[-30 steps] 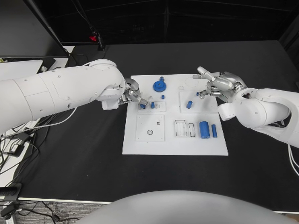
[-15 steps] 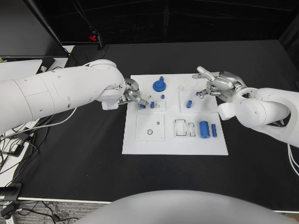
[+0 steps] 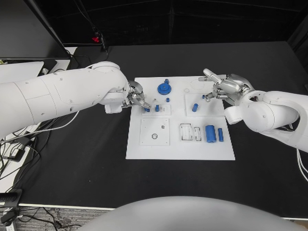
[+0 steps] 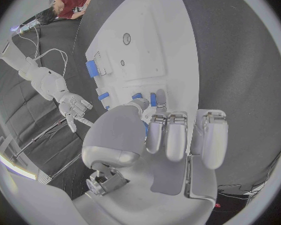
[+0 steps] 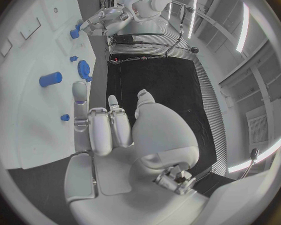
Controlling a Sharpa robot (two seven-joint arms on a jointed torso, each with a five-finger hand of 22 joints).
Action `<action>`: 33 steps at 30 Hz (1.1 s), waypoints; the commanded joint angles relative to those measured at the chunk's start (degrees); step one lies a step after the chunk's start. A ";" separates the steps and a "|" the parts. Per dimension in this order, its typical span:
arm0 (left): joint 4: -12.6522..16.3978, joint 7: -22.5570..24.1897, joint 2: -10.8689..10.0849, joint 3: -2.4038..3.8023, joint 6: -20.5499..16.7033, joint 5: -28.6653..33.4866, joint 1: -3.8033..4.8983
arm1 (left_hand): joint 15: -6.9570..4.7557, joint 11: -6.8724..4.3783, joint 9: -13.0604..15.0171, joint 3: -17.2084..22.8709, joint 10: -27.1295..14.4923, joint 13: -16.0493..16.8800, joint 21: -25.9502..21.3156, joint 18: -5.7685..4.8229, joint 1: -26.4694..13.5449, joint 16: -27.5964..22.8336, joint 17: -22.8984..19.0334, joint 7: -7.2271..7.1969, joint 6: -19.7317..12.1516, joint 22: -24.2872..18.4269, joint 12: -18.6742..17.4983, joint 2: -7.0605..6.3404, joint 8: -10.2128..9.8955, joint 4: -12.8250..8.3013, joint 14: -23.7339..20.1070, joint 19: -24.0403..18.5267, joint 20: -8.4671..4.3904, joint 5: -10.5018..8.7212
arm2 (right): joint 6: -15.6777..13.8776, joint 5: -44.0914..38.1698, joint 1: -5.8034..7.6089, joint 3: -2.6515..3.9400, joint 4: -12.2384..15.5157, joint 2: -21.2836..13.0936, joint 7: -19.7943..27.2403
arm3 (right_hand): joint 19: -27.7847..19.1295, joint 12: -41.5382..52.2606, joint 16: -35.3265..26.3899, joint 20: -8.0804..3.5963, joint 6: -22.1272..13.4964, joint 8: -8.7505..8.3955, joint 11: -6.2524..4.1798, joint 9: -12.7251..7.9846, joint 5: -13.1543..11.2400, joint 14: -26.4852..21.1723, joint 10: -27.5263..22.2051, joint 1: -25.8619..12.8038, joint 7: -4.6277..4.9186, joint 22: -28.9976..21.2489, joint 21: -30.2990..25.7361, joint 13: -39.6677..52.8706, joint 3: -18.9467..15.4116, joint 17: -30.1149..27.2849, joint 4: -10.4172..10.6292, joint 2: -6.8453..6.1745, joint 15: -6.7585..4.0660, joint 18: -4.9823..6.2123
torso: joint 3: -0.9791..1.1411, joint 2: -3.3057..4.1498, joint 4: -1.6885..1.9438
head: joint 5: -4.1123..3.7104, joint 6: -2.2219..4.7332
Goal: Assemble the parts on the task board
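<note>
A: What is recorded as changed over the last second?

B: Almost nothing. The left hand (image 3: 135,97) is held where it was, at the far-left part of the task board (image 3: 180,149), fingertips over two small blue pegs (image 3: 152,109). The right hand (image 3: 222,87) is likewise unmoved at the board's far right edge. No part is seen to have shifted. It is judged that a fine fitting step is in hand, or a pause, and that no part has been seated in this interval.

A: State of each hand?

B: For the left hand, the fingers are drawn in together toward the pegs in the left wrist view (image 4: 154,99); whether one is pinched cannot be told. For the right hand, the fingers are partly curled with one stretched out, and nothing is seen to be held.

A: Where are the other parts?

B: A blue round knob (image 3: 165,88) stands just beyond the left hand's fingertips. A short blue pin (image 3: 195,107) lies just beside the right hand, toward the board's middle. A larger blue cylinder (image 3: 210,133) rests well back from the right hand, nearer the robot.

A: What is hidden?

B: Contact between the left fingertips and the pegs is covered by the hand itself. The counter (image 3: 91,159) is bare black beside the board.
</note>
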 commanded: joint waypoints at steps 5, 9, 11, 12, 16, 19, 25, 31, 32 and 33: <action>-0.15 -0.41 0.12 -0.02 0.25 -0.04 0.02 | -0.59 -0.68 0.23 1.64 5.99 15.07 0.18 -0.38 2.33 0.05 15.10 -0.53 -0.10 15.09 -0.25 -0.25 0.60 -0.22 6.01 5.99 -0.19 0.36 | 0.45 -0.24 0.07 0.03 0.15 0.01 0.23 | -0.21 -0.05 -0.18 -0.03 0.37 0.43 0.13 0.07 0.22 -0.36 -0.16 0.45 0.25 0.02 -0.29 6.19 -0.21 3.70 -0.11 0.35 -0.13 0.84 | -0.02 0.01 0.00 | -0.04 -0.14; -0.16 -0.67 0.16 -0.02 0.63 -0.04 0.02 | -0.68 -0.73 0.37 2.47 5.99 15.07 0.18 -0.38 3.85 0.05 15.10 -0.57 -0.16 15.09 -0.25 -0.82 0.81 -0.35 6.01 5.99 -0.29 0.30 | 0.39 -0.25 0.07 0.03 0.15 -0.01 0.24 | -0.21 -0.05 -0.18 -0.03 0.37 0.43 0.13 0.07 0.22 -0.36 -0.16 0.45 0.25 0.02 -0.29 6.19 -0.21 3.70 -0.11 0.35 -0.13 0.84 | -0.01 -0.01 0.01 | -0.07 -0.18; -0.16 -0.75 0.16 -0.02 0.61 -0.05 0.02 | -0.72 -0.75 0.43 2.82 5.99 15.07 0.18 -0.38 4.60 0.05 15.10 -0.58 -0.19 15.09 -0.25 -1.13 0.92 -0.41 6.01 5.99 -0.33 0.23 | 0.37 -0.25 0.07 0.03 0.17 -0.04 0.24 | -0.21 -0.05 -0.18 -0.03 0.37 0.43 0.13 0.07 0.22 -0.36 -0.16 0.45 0.25 0.02 -0.29 6.19 -0.21 3.70 -0.11 0.35 -0.13 0.84 | 0.01 -0.01 0.00 | -0.07 -0.22; -0.16 -0.77 0.15 -0.02 0.56 -0.06 0.02 | -0.73 -0.75 0.47 2.98 5.99 15.07 0.18 -0.38 4.97 0.05 15.10 -0.59 -0.21 15.09 -0.25 -1.28 0.97 -0.45 6.01 5.99 -0.34 0.20 | 0.36 -0.26 0.07 0.03 0.18 -0.06 0.25 | -0.19 -0.06 -0.19 -0.03 0.41 0.46 0.13 0.07 0.22 -0.38 -0.17 0.45 0.25 0.05 -0.27 6.18 -0.22 3.68 -0.11 0.36 -0.12 0.83 | 0.01 -0.01 0.02 | -0.08 -0.21; -0.18 -0.79 0.14 -0.02 0.42 -0.09 0.02 | -0.76 -0.77 0.54 3.34 5.99 15.07 0.18 -0.38 5.76 0.05 15.10 -0.61 -0.20 15.09 -0.25 -1.53 1.10 -0.53 6.01 5.99 -0.38 0.15 | 0.34 -0.26 0.07 0.03 0.18 -0.07 0.25 | -0.18 -0.06 -0.19 -0.02 0.42 0.47 0.13 0.08 0.22 -0.39 -0.18 0.45 0.25 0.06 -0.26 6.17 -0.23 3.67 -0.11 0.36 -0.12 0.83 | -0.01 -0.01 -0.01 | -0.15 -0.22; -0.17 -0.81 0.16 -0.02 0.45 -0.12 0.02 | -0.77 -0.78 0.59 3.44 5.99 15.07 0.18 -0.38 6.14 0.05 15.10 -0.62 -0.18 15.09 -0.25 -1.76 1.18 -0.55 6.01 5.99 -0.40 0.00 | 0.34 -0.26 0.07 0.03 0.17 -0.06 0.26 | -0.18 -0.06 -0.19 -0.02 0.42 0.47 0.13 0.08 0.22 -0.39 -0.18 0.45 0.25 0.06 -0.26 6.17 -0.23 3.67 -0.11 0.36 -0.12 0.83 | -0.01 -0.02 0.01 | -0.19 -0.25; -0.20 -1.34 0.25 -0.02 1.08 -0.16 0.01 | -0.80 -0.80 0.67 3.51 5.99 15.07 0.18 -0.38 6.87 0.05 15.10 -0.63 -0.19 15.09 -0.25 -2.28 1.31 -0.58 6.01 5.99 -0.43 -0.73 | 0.31 -0.26 0.07 0.03 0.15 -0.07 0.28 | -0.18 -0.06 -0.19 -0.02 0.42 0.47 0.13 0.08 0.22 -0.39 -0.18 0.45 0.25 0.06 -0.26 6.17 -0.23 3.67 -0.11 0.36 -0.12 0.83 | -0.01 -0.04 0.01 | -0.20 -0.31; -0.23 -1.67 0.28 -0.02 1.18 -0.61 0.01 | -0.82 -0.78 0.74 3.29 5.99 15.07 0.18 -0.38 7.43 0.05 15.10 -0.63 -0.33 15.09 -0.25 -2.99 1.39 -0.52 6.01 5.99 -0.46 -1.70 | 0.34 -0.26 0.07 0.03 0.16 -0.09 0.30 | -0.21 -0.06 -0.19 -0.02 0.47 0.51 0.13 0.08 0.21 -0.40 -0.19 0.43 0.25 0.05 -0.32 6.15 -0.26 3.65 -0.10 0.37 -0.11 0.84 | 0.00 -0.04 0.02 | -0.17 -0.29; -0.22 -1.71 0.29 -0.02 1.13 -0.87 0.01 | -0.82 -0.79 0.75 3.28 5.99 15.07 0.18 -0.38 7.49 0.05 15.10 -0.63 -0.33 15.09 -0.25 -3.02 1.40 -0.52 6.01 5.99 -0.46 -1.75 | 0.34 -0.26 0.07 0.03 0.17 -0.09 0.30 | -0.21 -0.06 -0.19 -0.02 0.47 0.51 0.13 0.08 0.21 -0.40 -0.19 0.43 0.25 0.05 -0.32 6.15 -0.26 3.65 -0.10 0.37 -0.11 0.84 | 0.01 -0.04 0.03 | -0.16 -0.28; -0.21 -1.73 0.30 -0.02 1.10 -1.20 0.01 | -0.82 -0.79 0.75 3.28 5.99 15.07 0.18 -0.38 7.49 0.05 15.10 -0.63 -0.33 15.09 -0.25 -3.02 1.40 -0.52 6.01 5.99 -0.46 -1.75 | 0.35 -0.26 0.07 0.03 0.17 -0.09 0.30 | -0.21 -0.06 -0.19 -0.02 0.47 0.51 0.13 0.08 0.21 -0.40 -0.19 0.43 0.25 0.05 -0.32 6.15 -0.26 3.65 -0.10 0.37 -0.11 0.84 | 0.01 -0.04 0.03 | -0.16 -0.28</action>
